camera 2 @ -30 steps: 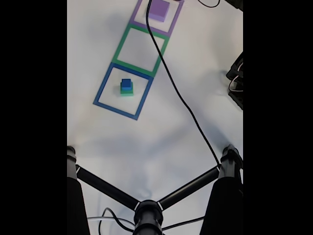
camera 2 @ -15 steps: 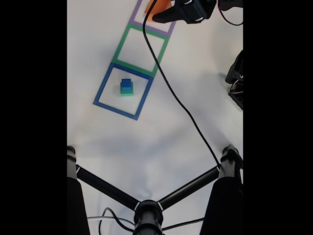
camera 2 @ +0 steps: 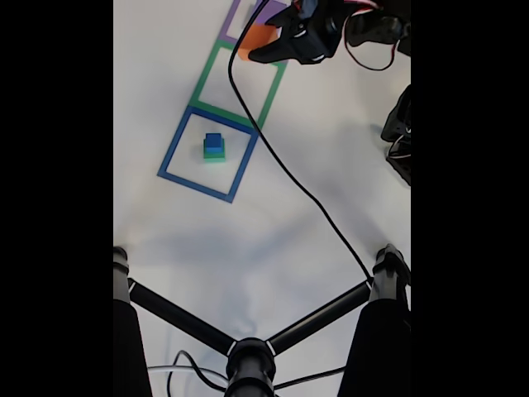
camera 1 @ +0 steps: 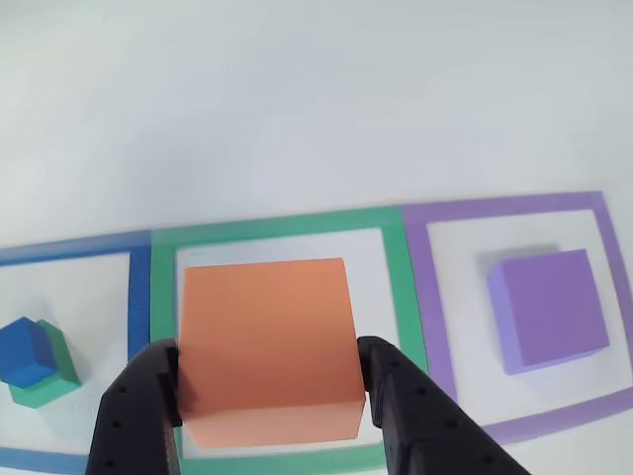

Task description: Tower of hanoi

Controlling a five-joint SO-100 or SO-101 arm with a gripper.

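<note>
Two black fingers [camera 1: 138,416] of the gripper [camera 1: 267,396] clamp the orange block [camera 1: 265,346] from either side in the other view, holding it over the green tape square [camera 1: 287,226] in the middle of the row. To its left in that view, the small blue cube [camera 1: 25,351] sits on the green block [camera 1: 49,381] inside the blue tape square [camera 1: 138,297]. To the right, the purple block [camera 1: 549,307] rests alone within the purple tape square [camera 1: 504,208], well apart from the gripper. Seen from the fixed view, the arm [camera 2: 331,29] reaches in from the upper right, the orange block [camera 2: 256,37] showing at its tip near the border between the purple and green squares, while a black cable [camera 2: 289,169] trails across the white table [camera 2: 165,240] and the blue-on-green stack [camera 2: 214,147] stands in the blue square.
</note>
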